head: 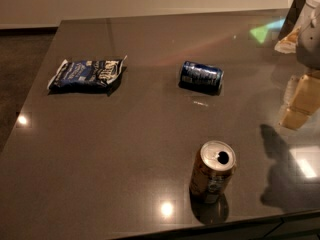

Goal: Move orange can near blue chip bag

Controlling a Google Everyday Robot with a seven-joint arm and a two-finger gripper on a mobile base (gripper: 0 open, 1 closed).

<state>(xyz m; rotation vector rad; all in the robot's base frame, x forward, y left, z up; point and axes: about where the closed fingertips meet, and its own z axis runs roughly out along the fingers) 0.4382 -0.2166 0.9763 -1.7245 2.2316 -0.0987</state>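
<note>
Dark glossy table (125, 149): orange can (212, 171) upright at 5 o'clock, blue chip bag (86, 74) at 10; gripper (311, 34) at 2, open or closed can't tell. Best taken mid-body, kept vertical.

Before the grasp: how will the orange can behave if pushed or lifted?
The orange can stands upright, opened, so probably light; may spill if tilted. On the glossy table a low push likely slides it; a high one may tip it, and then it would roll. The end effector sits at the upper right edge, apart from it.
</note>
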